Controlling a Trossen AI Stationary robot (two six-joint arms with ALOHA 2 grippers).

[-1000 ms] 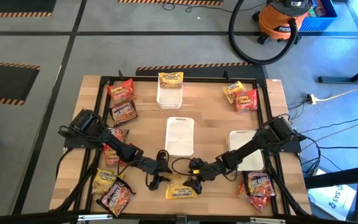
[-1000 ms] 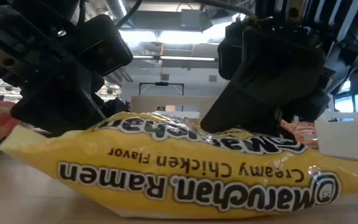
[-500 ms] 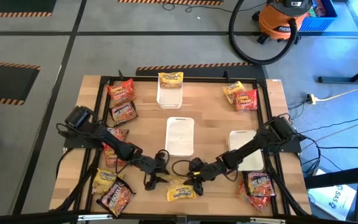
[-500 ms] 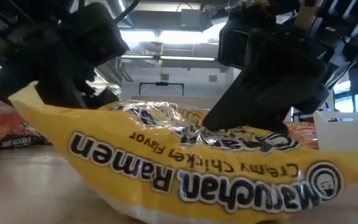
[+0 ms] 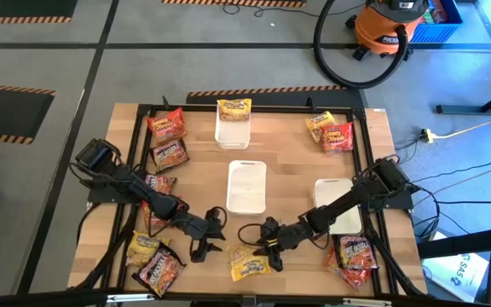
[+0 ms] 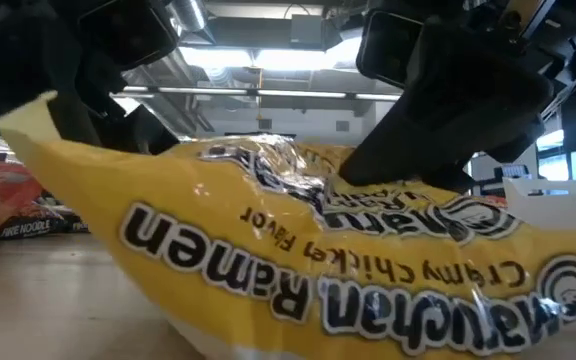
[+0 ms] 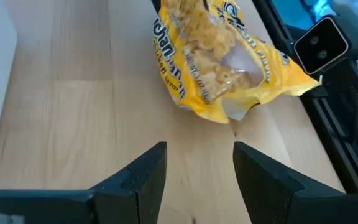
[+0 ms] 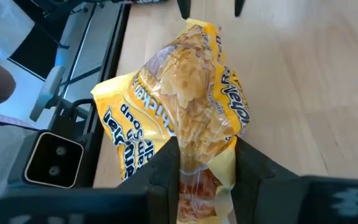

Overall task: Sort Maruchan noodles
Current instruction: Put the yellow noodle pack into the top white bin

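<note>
Pulled back toward the counter's (image 5: pixel 288 170) left side since a second ago: left end effector (image 5: pixel 198 251), fingers parted and empty, well clear of the yellow packet (image 5: pixel 249 263). Closed meanwhile on that packet's near end: right end effector (image 5: pixel 271 258), with the packet tilted up off the wood in the low view, where earlier lay flat.

From above, only a small yellow patch at the front edge between both end effectors. From table height, crinkled glossy plastic filling the view (image 6: pixel 308 270), upside-down lettering "Maruchan Ramen Creamy Chicken Flavor". From the right wrist, clear window on a wavy noodle block, film pinched between two dark fingers (image 8: pixel 166 171). From the left wrist, same packet (image 7: pixel 222 68) lying beyond the open fingers (image 7: pixel 138 180), not touched.

Three white rectangular trays: back tray (image 5: pixel 233 135) with a yellow packet (image 5: pixel 233 108) lying over its far rim; middle tray (image 5: pixel 246 186) and right tray (image 5: pixel 332 200) holding nothing visible.

Red and yellow packets scattered at back left (image 5: pixel 165 124), back right (image 5: pixel 330 132), front left (image 5: pixel 153 260), front right (image 5: pixel 354 257).
</note>
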